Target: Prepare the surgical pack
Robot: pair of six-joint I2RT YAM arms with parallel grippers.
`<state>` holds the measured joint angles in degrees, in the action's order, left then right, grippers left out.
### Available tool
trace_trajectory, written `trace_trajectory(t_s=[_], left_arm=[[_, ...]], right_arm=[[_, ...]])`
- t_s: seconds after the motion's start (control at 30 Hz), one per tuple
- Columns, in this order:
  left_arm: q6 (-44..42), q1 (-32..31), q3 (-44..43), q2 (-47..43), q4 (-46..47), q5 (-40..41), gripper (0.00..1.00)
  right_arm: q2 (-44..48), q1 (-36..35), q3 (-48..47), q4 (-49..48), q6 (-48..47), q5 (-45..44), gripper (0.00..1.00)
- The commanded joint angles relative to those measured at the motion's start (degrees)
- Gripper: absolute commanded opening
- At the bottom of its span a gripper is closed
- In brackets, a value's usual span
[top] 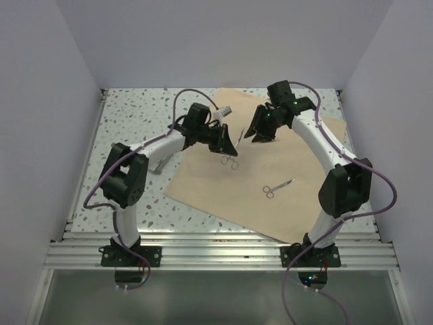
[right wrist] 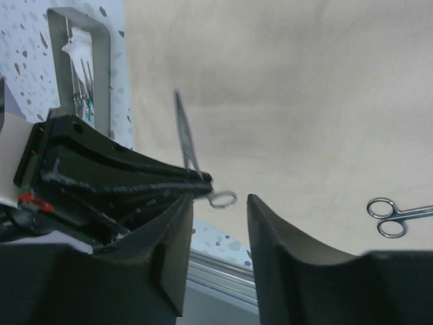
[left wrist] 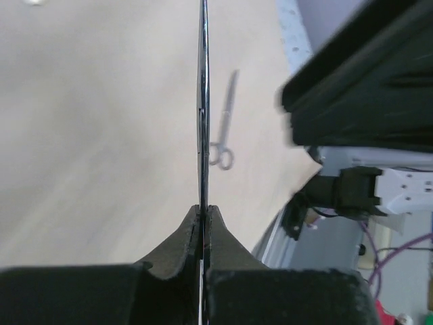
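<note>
A large tan wrap sheet lies spread on the speckled table. My left gripper hovers over its far part, shut on a thin steel scissor-handled instrument that sticks straight out past the jaws. In the right wrist view its ring handle shows beside the left gripper's tips. My right gripper stands just next to it, open, with nothing between its fingers. A second pair of scissors lies flat on the sheet. The silver metal tray sits on the table beyond the sheet's edge, with instruments and something white inside.
The two arms meet over the far middle of the sheet. White walls close in the table on the left, right and back. An aluminium rail runs along the near edge by the arm bases.
</note>
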<state>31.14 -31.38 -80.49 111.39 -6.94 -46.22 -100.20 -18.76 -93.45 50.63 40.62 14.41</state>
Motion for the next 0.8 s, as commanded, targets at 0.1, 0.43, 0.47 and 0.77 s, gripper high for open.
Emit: trace_trajectory(t_s=[0.1,0.43,0.47,0.77], left_arm=[[-22.6,10.5,-8.3,-4.3,-33.6,29.7,0.00],[-34.0,20.5,-6.6,-4.3,-42.1,54.6,0.00],[-35.8,20.7,-6.4,-4.2,-41.8,54.8,0.00],[-39.7,23.6,-6.6,-0.3,-41.6,46.8,0.00]], right_arm=[[-2.5,0.1,-8.2,7.1,-5.5,-5.5,0.49],[-4.8,1.3,-4.4,8.3,-6.3,-3.1,0.50],[-4.9,1.4,-4.2,8.2,-6.3,-2.8,0.50],[-5.7,1.3,-2.6,7.8,-6.6,-1.6,0.50]])
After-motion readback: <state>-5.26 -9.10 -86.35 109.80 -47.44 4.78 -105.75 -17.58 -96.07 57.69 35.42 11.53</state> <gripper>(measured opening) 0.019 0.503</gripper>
